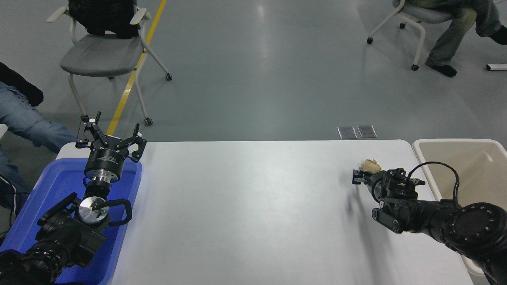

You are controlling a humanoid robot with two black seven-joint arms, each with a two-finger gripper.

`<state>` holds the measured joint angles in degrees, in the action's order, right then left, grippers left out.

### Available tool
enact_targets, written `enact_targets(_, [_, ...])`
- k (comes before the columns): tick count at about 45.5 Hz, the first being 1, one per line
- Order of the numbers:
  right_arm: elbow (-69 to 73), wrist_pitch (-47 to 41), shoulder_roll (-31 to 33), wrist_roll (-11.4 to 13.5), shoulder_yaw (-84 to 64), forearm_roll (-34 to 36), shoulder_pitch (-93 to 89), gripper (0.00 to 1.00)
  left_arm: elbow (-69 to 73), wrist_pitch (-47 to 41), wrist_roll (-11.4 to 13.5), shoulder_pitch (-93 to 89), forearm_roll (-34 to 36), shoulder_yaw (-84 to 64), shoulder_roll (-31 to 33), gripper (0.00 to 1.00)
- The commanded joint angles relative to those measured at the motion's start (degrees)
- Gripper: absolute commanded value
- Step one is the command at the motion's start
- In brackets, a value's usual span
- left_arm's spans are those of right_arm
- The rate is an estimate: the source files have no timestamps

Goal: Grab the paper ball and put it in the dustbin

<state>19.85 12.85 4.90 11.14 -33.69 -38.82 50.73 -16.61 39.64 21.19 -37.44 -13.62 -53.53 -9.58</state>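
The tan paper ball lies on the white table near its far right corner. My right gripper comes in from the right, low over the table, with its tip just in front and left of the ball, close to it or touching it. I cannot make out its jaws. The off-white dustbin stands just past the table's right edge, its beige inside showing behind the right arm. My left gripper is parked open and empty at the lower left.
A shallow blue tray sits at the table's left end under the left arm. A person's jeans-clad leg is at the far left. A grey chair and a seated person are on the floor beyond.
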Motion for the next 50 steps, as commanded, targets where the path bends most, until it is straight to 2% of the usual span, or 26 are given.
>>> enact_targets(1, [-0.1,-0.4,0.0,0.4,-0.1,0.1,-0.1,0.33,0.0,0.0,0.0,0.0,0.0,0.0,0.0,0.99])
enact_targets(12, [0.0,-0.6,0.1,0.5,-0.1,0.0,-0.5,0.18,0.0,0.0,0.0,0.0,0.0,0.0,0.0,0.99])
enact_targets(15, [0.0,-0.7,0.1,0.6,-0.1,0.0,-0.5,0.1,0.0,0.0,0.0,0.0,0.0,0.0,0.0,0.99])
enact_targets(17, [0.1,-1.1,0.2,0.7,-0.1,0.0,-0.6,0.01,0.0,0.0,0.1,0.0,0.0,0.0,0.0,0.99])
enact_targets(36, [2.3,-2.0,1.4,0.7,0.6,0.9,0.2,0.0,0.0,0.0,0.0,0.0,0.0,0.0,0.0,0.99])
enact_targets(44, [5.2,-4.0,4.8,0.7,0.4,0.9,3.6,0.0,0.0,0.0,0.0,0.0,0.0,0.0,0.0,0.99])
enact_targets(50, [7.7,-9.5,8.0,0.7,0.5,1.3,7.8,0.0,0.0,0.0,0.0,0.0,0.0,0.0,0.0,0.99])
